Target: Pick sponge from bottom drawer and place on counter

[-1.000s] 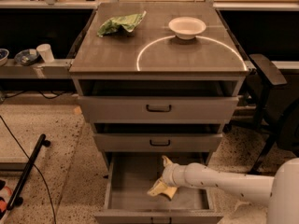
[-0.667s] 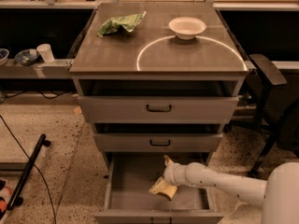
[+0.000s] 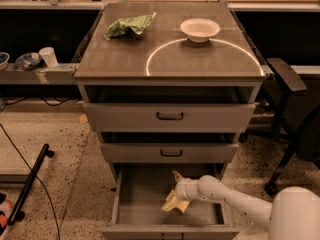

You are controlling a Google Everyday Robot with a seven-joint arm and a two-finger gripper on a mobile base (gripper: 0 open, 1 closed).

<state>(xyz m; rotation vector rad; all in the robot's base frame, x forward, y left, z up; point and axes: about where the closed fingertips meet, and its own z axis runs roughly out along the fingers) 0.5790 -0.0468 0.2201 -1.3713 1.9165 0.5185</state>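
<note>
Cam view: gripper (image 3: 178,190) sits low inside bottom drawer (image 3: 134,204); grip state can't tell. Sponge (image 3: 172,204) right at its tip, just below-left, tilted. Counter (image 3: 200,66) well above gripper, w/ white bowl (image 3: 200,29) & green cloth (image 3: 128,26).

Hi front cam; pincer (image 3: 176,194) in drawer (image 3: 140,196)

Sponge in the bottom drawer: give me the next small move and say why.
Probably a short, slow move further down, then close on the sponge. The end effector is down inside the open bottom drawer, right against the sponge, which looks bunched up beside it, so it seems within reach. The middle drawer overhangs the rear, and the counter lies well above.
</note>
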